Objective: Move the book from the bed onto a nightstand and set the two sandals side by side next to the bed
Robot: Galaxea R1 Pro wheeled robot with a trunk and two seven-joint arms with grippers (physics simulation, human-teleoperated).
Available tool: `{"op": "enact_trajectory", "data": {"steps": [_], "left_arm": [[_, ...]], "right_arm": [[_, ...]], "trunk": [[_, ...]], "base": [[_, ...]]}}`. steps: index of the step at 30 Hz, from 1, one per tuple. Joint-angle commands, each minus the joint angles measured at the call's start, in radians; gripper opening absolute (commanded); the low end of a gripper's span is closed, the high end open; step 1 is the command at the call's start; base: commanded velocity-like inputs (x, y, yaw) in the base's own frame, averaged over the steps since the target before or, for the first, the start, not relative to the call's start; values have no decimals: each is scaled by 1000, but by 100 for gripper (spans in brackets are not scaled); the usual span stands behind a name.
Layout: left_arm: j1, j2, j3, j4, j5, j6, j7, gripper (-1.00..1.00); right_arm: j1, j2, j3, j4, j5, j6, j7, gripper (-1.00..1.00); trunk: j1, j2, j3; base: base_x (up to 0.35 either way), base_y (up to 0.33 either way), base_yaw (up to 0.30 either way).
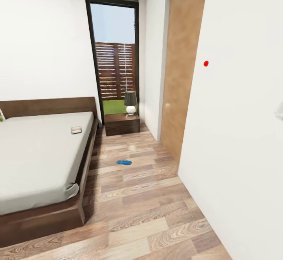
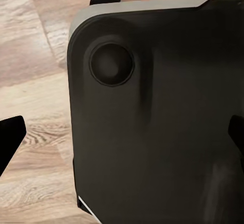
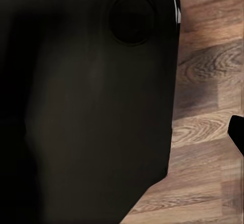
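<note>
The bed, with a dark brown frame and a pale mattress, lies at the left of the head view. A thin book rests on the mattress close to its right edge, toward the headboard. One bright-blue sandal lies flat on the plank floor, a short way off the bed's right side. The nightstand stands against the far wall under the tall window, just past the bed's corner. My left gripper is open over the robot's dark base, its fingertips far apart. My right gripper also stands open, with one fingertip showing at the frame's edge.
A lamp with a dark shade stands on the nightstand. A wooden door and a white wall bound the right side of the floor strip running along the bed. The robot's dark body takes up much of both wrist views.
</note>
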Motion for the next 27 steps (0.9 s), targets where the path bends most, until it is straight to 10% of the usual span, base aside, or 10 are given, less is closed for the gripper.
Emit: {"op": "enact_trajectory", "data": {"steps": [1,27], "left_arm": [[0,0,0,-1,0,-1,0,100],[0,0,-1,0,0,-1,0,100]], "right_arm": [[0,0,0,0,0,0,0,100],[0,0,5,0,0,-1,0,100]], "trunk": [[0,0,-1],[0,0,-1]], "base": [[0,0,294],[0,0,294]]}}
